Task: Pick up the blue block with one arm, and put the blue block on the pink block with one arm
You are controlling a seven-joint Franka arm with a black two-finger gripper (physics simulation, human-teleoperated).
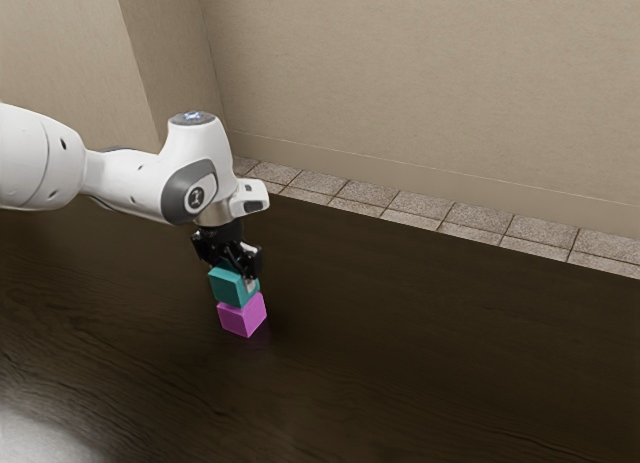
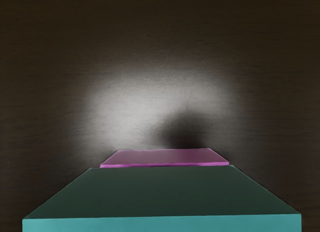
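Observation:
The blue block [image 1: 233, 287], a teal-blue cube, is held just above the pink block [image 1: 243, 316] on the dark wooden table [image 1: 420, 353], set slightly toward the exterior view's left. My gripper [image 1: 235, 270] comes straight down onto it, with a finger on each side of the block's upper part, so it is shut on the block. In the wrist view the blue block [image 2: 160, 199] lies just under my hand. A thin strip of the pink block's top [image 2: 165, 157] shows beyond it.
The table's far edge [image 1: 420, 213] borders a tiled floor strip below a beige wall. My white arm [image 1: 120, 178] reaches in from the exterior view's left. Bare tabletop surrounds the blocks on every side.

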